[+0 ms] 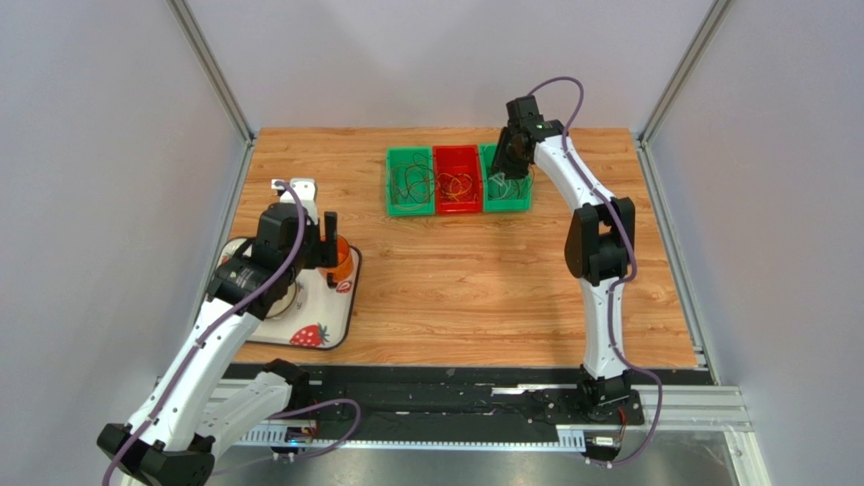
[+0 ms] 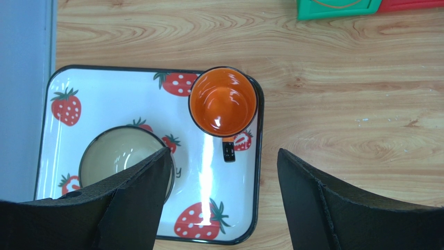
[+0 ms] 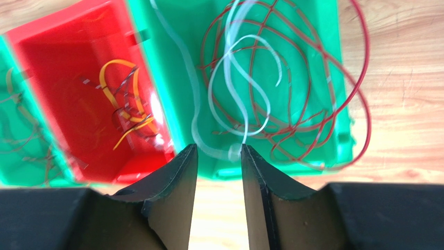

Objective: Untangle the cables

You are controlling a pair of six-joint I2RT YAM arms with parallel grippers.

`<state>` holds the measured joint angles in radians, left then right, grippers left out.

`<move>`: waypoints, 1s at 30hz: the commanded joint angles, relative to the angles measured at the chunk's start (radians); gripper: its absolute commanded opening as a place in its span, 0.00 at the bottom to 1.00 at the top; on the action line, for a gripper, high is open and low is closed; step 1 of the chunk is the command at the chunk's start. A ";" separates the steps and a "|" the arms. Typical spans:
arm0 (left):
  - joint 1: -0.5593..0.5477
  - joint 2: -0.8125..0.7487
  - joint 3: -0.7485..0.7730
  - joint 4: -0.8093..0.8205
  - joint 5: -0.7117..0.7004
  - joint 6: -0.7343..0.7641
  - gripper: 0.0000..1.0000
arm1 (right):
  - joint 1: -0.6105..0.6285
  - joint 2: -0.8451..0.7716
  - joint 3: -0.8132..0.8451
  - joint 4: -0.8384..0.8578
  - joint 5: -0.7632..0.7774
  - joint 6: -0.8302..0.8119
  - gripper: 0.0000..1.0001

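Observation:
Thin cables lie in three bins at the back of the table. Dark red cables (image 3: pixel 312 104) and a whitish cable (image 3: pixel 229 78) loop in the right green bin (image 3: pixel 302 31), and some red loops hang over its edge onto the table. Yellow and striped cables (image 3: pixel 112 78) lie in the red bin (image 3: pixel 62 78). Brownish cables (image 1: pixel 411 182) lie in the left green bin (image 1: pixel 393 208). My right gripper (image 3: pixel 219 151) is open over the near rim of the right green bin, and the whitish cable's end lies at its fingertips. My left gripper (image 2: pixel 224 156) is open and empty, far from the bins.
A white strawberry tray (image 2: pixel 104 83) at the left holds an orange mug (image 2: pixel 223 101) and a cream bowl (image 2: pixel 117 153), right below my left gripper. Grey walls stand close on the left, right and back of the wooden table (image 1: pixel 466 284).

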<state>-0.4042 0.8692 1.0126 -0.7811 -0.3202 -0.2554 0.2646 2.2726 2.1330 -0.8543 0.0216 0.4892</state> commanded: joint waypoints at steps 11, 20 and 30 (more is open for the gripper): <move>0.002 -0.015 -0.003 0.016 0.010 0.010 0.83 | 0.033 -0.349 -0.150 0.107 0.034 -0.037 0.38; 0.002 -0.041 -0.014 0.039 0.062 0.007 0.87 | 0.280 -0.541 -0.460 0.345 0.098 -0.207 0.43; 0.002 -0.036 -0.012 0.037 0.055 0.016 0.86 | 0.332 -0.880 -1.071 1.043 0.214 -0.150 0.73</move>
<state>-0.4042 0.8436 1.0019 -0.7685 -0.2661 -0.2554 0.6094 1.4837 1.2274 -0.2646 0.1318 0.3264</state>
